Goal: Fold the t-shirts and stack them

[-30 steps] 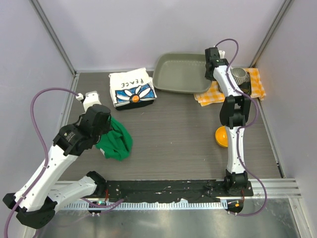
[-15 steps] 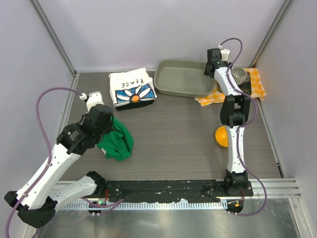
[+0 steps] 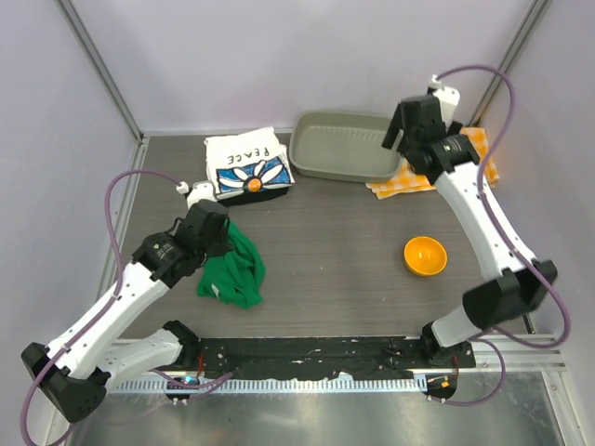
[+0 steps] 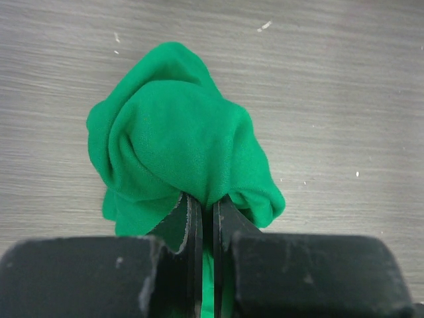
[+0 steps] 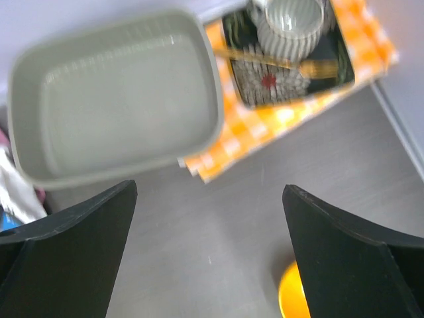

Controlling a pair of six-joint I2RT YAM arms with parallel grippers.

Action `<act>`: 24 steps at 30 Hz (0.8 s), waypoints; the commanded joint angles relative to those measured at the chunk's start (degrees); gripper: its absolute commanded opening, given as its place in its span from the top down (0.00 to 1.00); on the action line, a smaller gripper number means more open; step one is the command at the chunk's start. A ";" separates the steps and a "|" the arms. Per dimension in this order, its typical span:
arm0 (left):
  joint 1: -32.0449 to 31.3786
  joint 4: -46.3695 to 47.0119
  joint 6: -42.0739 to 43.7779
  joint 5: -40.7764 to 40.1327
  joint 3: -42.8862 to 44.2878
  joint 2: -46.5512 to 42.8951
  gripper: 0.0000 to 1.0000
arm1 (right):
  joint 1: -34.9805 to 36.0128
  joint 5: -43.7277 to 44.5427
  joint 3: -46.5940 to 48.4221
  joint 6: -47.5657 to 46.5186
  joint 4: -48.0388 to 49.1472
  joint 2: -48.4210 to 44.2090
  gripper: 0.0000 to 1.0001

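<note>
A bright green t-shirt (image 3: 234,269) hangs bunched over the table left of centre, and my left gripper (image 3: 219,243) is shut on it. In the left wrist view the green t-shirt (image 4: 179,142) bulges out beyond my left gripper (image 4: 205,202), with cloth pinched between the two fingers. The white "PEACE" t-shirt (image 3: 248,165) lies folded at the back left, daisy print facing up. My right gripper (image 3: 402,130) hangs open above the back right. In its own view the right gripper (image 5: 209,199) holds nothing.
A grey tray (image 3: 337,149) (image 5: 112,99) stands at the back beside an orange-and-white checked cloth (image 3: 439,165) (image 5: 265,126), which carries a dark patterned plate and a ribbed cup (image 5: 291,23). An orange bowl (image 3: 425,255) (image 5: 291,295) sits on the right of the table.
My left gripper has carried the green t-shirt a little to the right and nearer. My right gripper has opened wide and its arm has swung up and back from the grey tray's right end.
</note>
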 commanded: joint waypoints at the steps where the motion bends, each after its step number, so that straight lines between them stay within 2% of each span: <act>1: 0.01 8.24 -2.43 6.00 -4.05 0.15 1.00 | -1.09 -5.06 -21.39 10.24 -6.71 -10.45 0.02; 4: -0.16 10.79 -3.93 7.49 -7.83 -0.12 1.00 | 0.14 -7.09 -32.31 14.29 -6.09 -18.64 0.02; 10: -0.25 12.81 -5.33 9.69 -12.33 -2.14 1.00 | 3.83 -8.84 -43.76 18.08 -7.06 -25.76 0.05; 16: -0.34 12.20 -5.34 9.52 -13.74 -4.95 1.00 | 4.54 -7.71 -49.66 19.14 -5.05 -25.07 0.06; 24: -0.34 9.65 -5.25 8.29 -14.35 -7.32 1.00 | 4.54 -4.10 -50.63 17.47 -2.14 -18.23 0.10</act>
